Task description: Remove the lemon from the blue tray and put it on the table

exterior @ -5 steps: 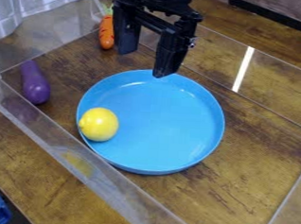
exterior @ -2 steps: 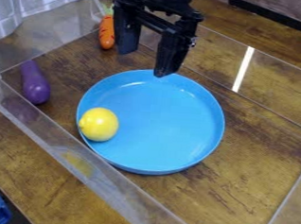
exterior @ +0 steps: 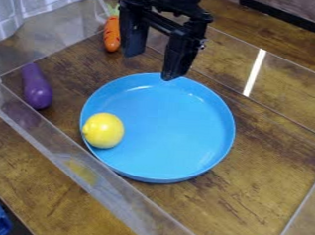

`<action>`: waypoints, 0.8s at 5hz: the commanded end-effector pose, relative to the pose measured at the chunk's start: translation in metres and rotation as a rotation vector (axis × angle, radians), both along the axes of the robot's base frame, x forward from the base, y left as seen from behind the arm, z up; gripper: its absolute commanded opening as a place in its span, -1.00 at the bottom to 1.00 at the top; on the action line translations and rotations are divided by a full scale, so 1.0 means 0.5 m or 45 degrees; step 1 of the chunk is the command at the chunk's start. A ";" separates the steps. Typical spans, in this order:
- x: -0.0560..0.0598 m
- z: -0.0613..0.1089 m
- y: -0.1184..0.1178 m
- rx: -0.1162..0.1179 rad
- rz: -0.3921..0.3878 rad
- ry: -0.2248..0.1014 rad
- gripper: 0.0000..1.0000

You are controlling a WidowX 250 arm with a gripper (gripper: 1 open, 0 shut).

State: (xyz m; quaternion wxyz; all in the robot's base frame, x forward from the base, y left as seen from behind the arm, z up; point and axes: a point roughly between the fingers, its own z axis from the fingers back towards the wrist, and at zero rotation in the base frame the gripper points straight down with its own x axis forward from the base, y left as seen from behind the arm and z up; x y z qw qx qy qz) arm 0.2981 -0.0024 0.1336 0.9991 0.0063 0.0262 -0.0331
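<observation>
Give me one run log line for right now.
gripper: open, nothing held | lemon: in blue tray, near its rim | table: lemon not yet on it

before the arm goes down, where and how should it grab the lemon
Probably best around the middle of the lemon, from straight above: it is roundish with no handle, and its top is uncovered. It lies near the rim of the blue tray, so a sideways approach might catch that rim.
</observation>
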 end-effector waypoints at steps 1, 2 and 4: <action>0.008 0.017 0.003 0.003 0.002 -0.048 1.00; 0.009 0.014 0.004 0.005 0.002 -0.045 1.00; 0.003 -0.009 0.007 -0.001 -0.085 -0.012 1.00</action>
